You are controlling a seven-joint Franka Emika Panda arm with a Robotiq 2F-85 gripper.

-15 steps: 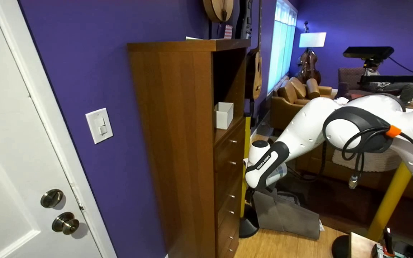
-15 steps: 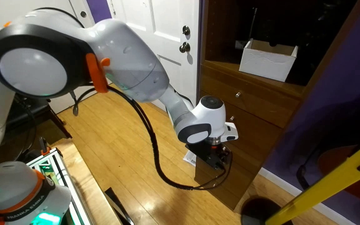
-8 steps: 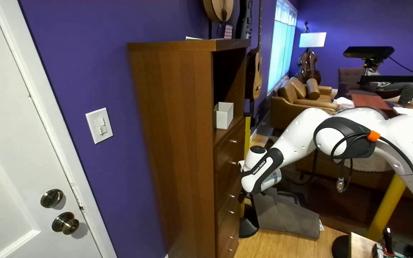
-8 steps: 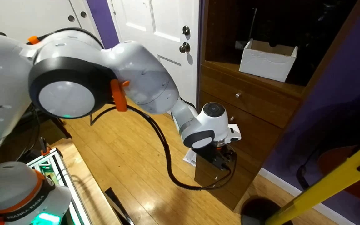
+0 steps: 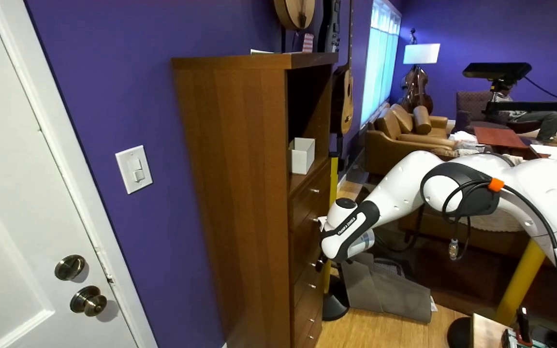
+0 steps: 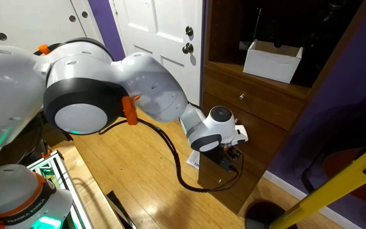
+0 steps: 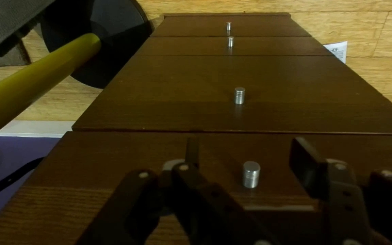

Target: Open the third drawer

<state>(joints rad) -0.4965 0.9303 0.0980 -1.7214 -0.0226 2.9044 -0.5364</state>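
Counting down the cabinet [image 5: 240, 193] in an exterior view, I took the third drawer [image 7: 223, 154] to be the nearest front in the wrist view; it looked flush with the next drawer down [image 7: 182, 93], so I judged it closed; the hand [image 7: 247, 156] stood before it, spread wide and gripping nothing, with the knob [image 7: 251, 174] showing in the gap between its fingers [image 7: 307, 172], apart from both as far as I could see, though how deep they reached I could not tell. That knob was where to take hold; short, round and metallic, it looked hard and nearly smooth, so I expected a pinch at its end to slip; better to bring the fingers in near the drawer's front, squeeze firmly and draw straight out; the front promised to be rigid and not easily hurt; the weight I could not judge with the inside hidden, so a slow, level pull seemed wise in case it stuck.
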